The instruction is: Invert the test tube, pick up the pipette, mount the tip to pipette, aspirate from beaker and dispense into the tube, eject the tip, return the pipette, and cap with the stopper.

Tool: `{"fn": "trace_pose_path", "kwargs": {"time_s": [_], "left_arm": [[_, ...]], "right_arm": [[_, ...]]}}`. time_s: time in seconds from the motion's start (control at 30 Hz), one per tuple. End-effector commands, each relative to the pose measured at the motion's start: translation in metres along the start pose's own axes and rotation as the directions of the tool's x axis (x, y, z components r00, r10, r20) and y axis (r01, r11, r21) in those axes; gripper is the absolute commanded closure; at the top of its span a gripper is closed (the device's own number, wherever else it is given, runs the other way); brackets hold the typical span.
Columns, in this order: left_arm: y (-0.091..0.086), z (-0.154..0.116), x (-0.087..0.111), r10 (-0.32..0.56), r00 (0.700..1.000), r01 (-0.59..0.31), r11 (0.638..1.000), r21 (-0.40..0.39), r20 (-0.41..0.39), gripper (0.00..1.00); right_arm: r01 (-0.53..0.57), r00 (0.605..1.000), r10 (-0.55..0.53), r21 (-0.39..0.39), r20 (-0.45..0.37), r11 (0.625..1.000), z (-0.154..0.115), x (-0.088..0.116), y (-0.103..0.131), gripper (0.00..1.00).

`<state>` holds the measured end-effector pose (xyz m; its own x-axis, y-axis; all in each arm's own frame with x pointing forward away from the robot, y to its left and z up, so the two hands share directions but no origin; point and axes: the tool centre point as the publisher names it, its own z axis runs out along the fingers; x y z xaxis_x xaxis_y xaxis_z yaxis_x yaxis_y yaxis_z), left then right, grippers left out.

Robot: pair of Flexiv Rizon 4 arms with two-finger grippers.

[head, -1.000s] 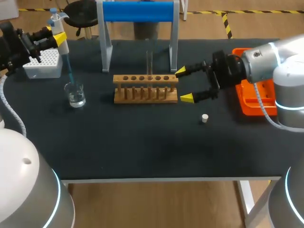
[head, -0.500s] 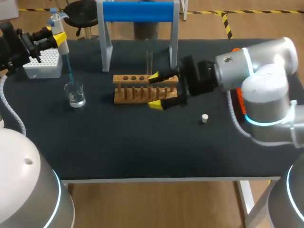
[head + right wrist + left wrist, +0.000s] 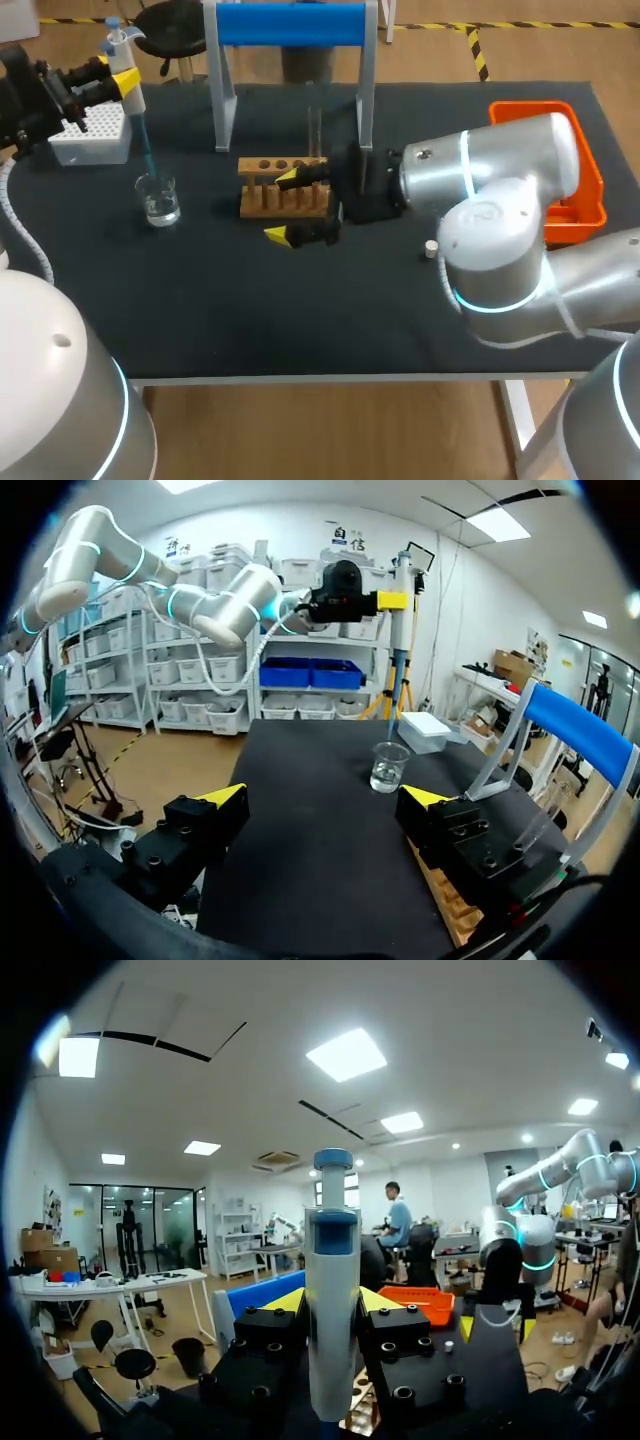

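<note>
your white, blue-capped pipette (image 3: 128, 88) stood upright near the bench's (image 3: 300, 310) rear left corner, with its thin blue tip (image 3: 144, 150) down in the glass beaker (image 3: 160, 198). your left jaws clamped its body. your right jaws gaped wide and empty, one finger over the wooden rack (image 3: 285, 198) and one before it.

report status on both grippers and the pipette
Left gripper shut on pipette, tip in beaker. Right gripper open at rack, test tube upright in it. Stopper loose on table.
</note>
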<state>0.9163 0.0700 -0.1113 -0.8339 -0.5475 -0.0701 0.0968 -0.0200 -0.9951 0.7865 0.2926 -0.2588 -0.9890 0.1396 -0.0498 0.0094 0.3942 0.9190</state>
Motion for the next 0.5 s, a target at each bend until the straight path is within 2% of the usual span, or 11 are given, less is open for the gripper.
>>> {"fn": "trace_pose_path", "kwargs": {"time_s": [0.03, 0.27, 0.5], "left_arm": [[0.001, -0.001, -0.001, 0.001, 1.0, -0.001, 1.0, 0.003, -0.004, 1.0], [0.001, -0.001, -0.001, 0.001, 1.0, -0.001, 1.0, 0.003, -0.004, 1.0], [0.001, -0.001, -0.001, 0.001, 1.0, -0.001, 1.0, 0.003, -0.004, 1.0]], "right_arm": [[0.001, 0.997, -0.005, 0.044, 0.079, 0.999, 0.053, -0.003, 0.002, 0.0], [0.007, 0.994, -0.015, 0.073, 0.111, 0.997, 0.074, -0.008, 0.002, 0.0], [-0.018, 0.987, 0.003, 0.09, 0.163, 0.996, 0.09, -0.024, -0.005, 0.0]]}}
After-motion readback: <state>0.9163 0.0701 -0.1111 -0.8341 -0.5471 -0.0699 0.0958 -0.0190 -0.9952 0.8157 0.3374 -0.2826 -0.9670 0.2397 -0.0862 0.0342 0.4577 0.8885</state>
